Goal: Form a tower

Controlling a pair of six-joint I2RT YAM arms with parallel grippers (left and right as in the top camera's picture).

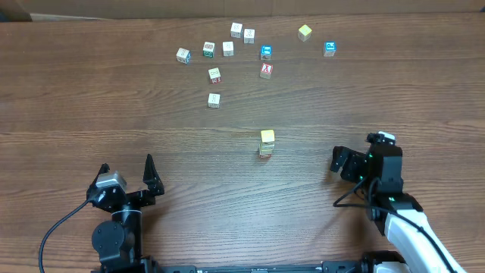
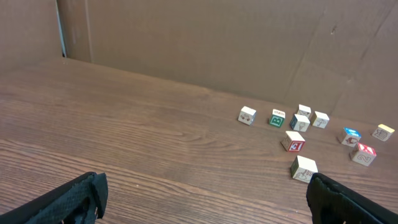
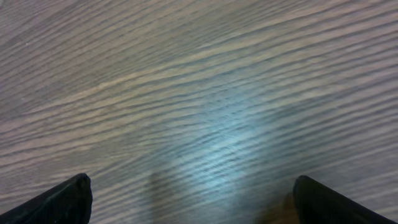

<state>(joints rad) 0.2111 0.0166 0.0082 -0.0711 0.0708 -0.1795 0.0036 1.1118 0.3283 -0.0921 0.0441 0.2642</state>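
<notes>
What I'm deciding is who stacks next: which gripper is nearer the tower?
Right. The right gripper sits just right of the tower; the left gripper is farther, lower-left.

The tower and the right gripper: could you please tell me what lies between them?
Nothing; the overhead view shows only bare table between the tower and the open right gripper.
</notes>
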